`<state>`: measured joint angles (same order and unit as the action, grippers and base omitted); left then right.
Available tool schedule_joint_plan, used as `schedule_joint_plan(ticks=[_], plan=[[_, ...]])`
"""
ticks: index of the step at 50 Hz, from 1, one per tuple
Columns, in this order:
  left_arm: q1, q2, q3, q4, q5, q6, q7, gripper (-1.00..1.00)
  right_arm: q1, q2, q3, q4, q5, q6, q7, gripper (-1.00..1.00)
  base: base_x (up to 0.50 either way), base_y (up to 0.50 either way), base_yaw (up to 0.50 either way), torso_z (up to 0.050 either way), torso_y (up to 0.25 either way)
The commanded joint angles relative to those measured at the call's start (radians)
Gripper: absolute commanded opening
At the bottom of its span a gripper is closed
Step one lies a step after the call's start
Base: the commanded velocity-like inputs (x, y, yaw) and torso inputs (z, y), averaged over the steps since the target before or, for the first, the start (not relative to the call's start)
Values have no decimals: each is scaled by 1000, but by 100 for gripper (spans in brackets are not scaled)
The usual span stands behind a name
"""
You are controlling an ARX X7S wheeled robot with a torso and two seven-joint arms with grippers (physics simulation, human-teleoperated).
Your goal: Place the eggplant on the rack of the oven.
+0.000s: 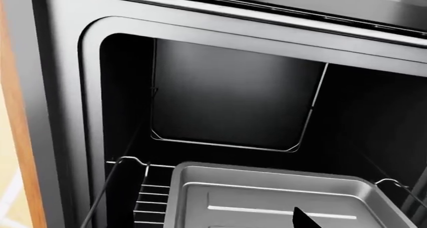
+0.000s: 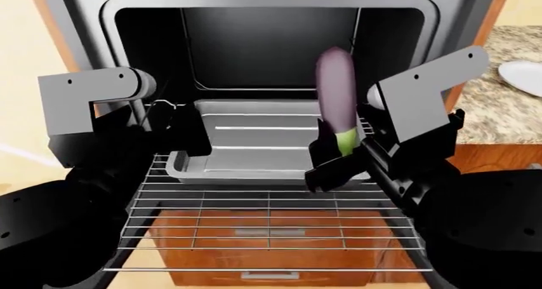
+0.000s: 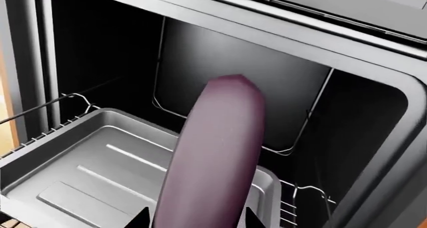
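The right gripper (image 2: 332, 164) was clamped on the eggplant (image 2: 336, 92) at its green stem end, and the eggplant stood nearly upright, purple tip pointing up in front of the open oven (image 2: 263, 22). In the head view it hung above the right part of the pulled-out rack (image 2: 271, 206), just in front of the right end of the grey baking tray (image 2: 245, 143), and touched neither. The right wrist view showed the same hold from behind: the eggplant (image 3: 213, 153) rose between two dark fingertips (image 3: 141, 219) (only their points showed at the picture's edge), with the tray (image 3: 87, 173) beyond it and the dark back wall of the oven (image 3: 233, 57) further in.

The tray sat on the rack, at its rear half, partly inside the cavity. The front half of the rack, drawn out over the wooden drawer front (image 2: 271, 238), carried only its wire bars.

The left gripper (image 2: 182, 133) hovered at the left side of the rack, near the tray's left end. Whether its jaws were apart or together I could not tell, since the arm's own body hid them in the head view, and the left wrist view gave only one dark tip (image 1: 305, 220) over the tray (image 1: 280, 198). That view also caught the raised wire rim of the rack (image 1: 133, 163) and the steel frame of the oven (image 1: 67, 112).

On the stone counter (image 2: 499, 105) to the right lay a white plate (image 2: 523, 76), well apart from the oven opening.
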<state>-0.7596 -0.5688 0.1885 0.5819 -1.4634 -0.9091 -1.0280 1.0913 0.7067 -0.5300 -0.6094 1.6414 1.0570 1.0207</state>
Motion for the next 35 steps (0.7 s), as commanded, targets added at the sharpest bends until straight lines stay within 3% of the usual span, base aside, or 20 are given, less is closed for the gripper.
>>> schedule_joint_plan(ticks=[1, 9, 16, 35], plan=[[6, -2, 4, -1, 8, 5, 8, 100, 14, -6, 5, 18, 3, -1, -23, -100, 0, 0, 0, 0, 0], [6, -5, 6, -5, 5, 5, 11, 100, 68, -7, 2, 136, 137, 14, -82, -100, 0, 0, 0, 0, 0], [1, -3, 12, -9, 8, 6, 15, 100, 124, -9, -22, 234, 127, 62, -149, -100, 0, 0, 0, 0, 0], [-2, -3, 24, -24, 19, 9, 24, 100, 204, -56, -110, 438, -90, 120, -406, -100, 0, 0, 0, 0, 1]])
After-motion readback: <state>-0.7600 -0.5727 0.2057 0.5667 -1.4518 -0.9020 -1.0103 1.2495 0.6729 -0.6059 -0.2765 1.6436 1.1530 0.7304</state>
